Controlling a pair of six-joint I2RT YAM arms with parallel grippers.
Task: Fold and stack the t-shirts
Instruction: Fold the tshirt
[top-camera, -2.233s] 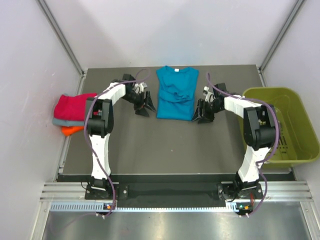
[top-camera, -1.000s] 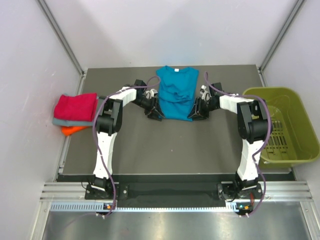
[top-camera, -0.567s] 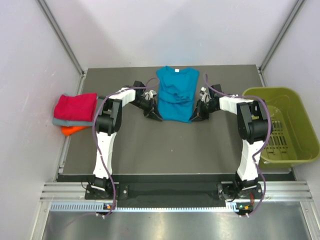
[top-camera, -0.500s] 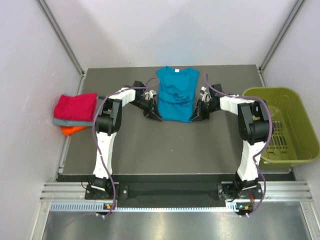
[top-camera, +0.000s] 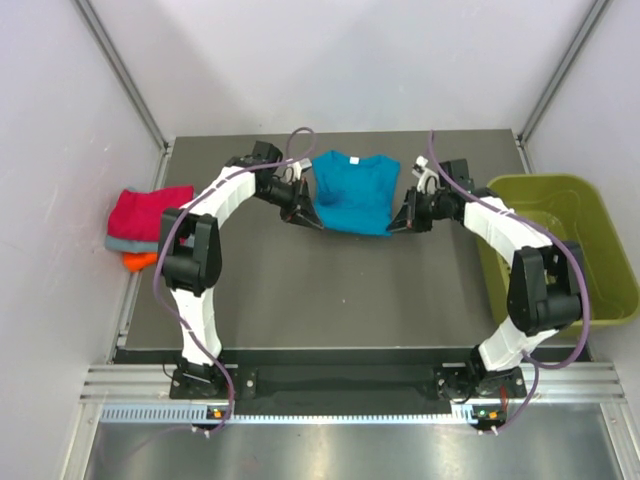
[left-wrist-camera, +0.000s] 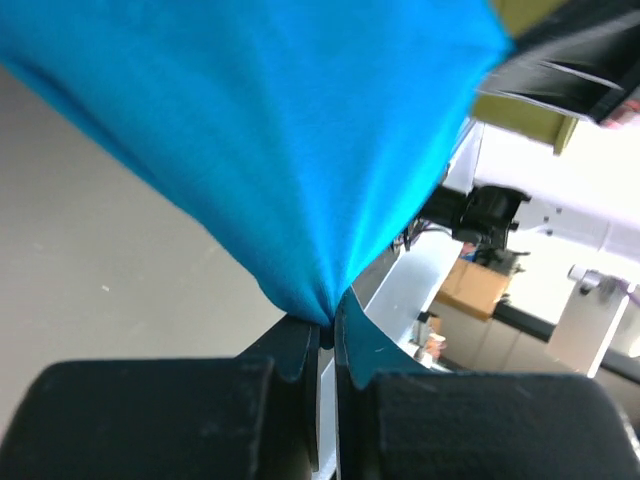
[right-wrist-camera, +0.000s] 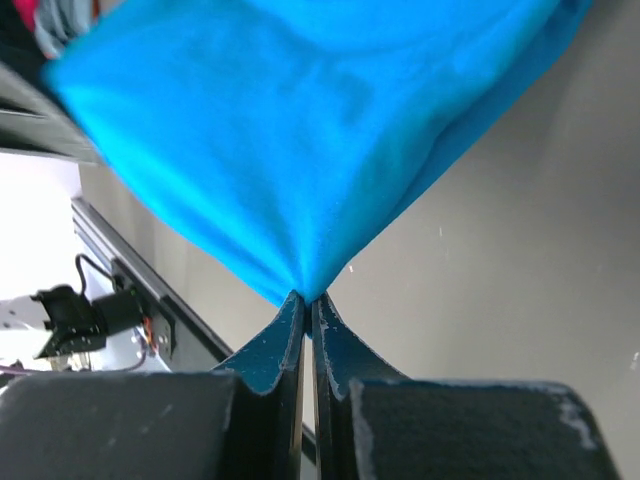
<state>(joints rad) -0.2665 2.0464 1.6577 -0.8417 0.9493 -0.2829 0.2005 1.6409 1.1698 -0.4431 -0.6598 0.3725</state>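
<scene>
The teal-blue t-shirt (top-camera: 355, 192) hangs stretched between my two grippers above the back middle of the table, its near edge lifted. My left gripper (top-camera: 312, 222) is shut on the shirt's near left corner; in the left wrist view the cloth (left-wrist-camera: 270, 130) bunches into the closed fingertips (left-wrist-camera: 327, 322). My right gripper (top-camera: 397, 224) is shut on the near right corner, the cloth (right-wrist-camera: 300, 130) pinched at its tips (right-wrist-camera: 308, 298). A pile of folded t-shirts lies at the table's left edge: magenta-red (top-camera: 150, 210) on top, grey (top-camera: 122, 243) under it, orange (top-camera: 140, 261) lowest.
An olive-green plastic bin (top-camera: 590, 290) stands at the right edge of the table. The dark table top (top-camera: 340, 290) stretches out in front of the lifted shirt. Grey walls close in the back and sides.
Both grippers closed on the near corners of the teal shirt and lifted them up and toward the back; the shirt now looks shorter from above.
</scene>
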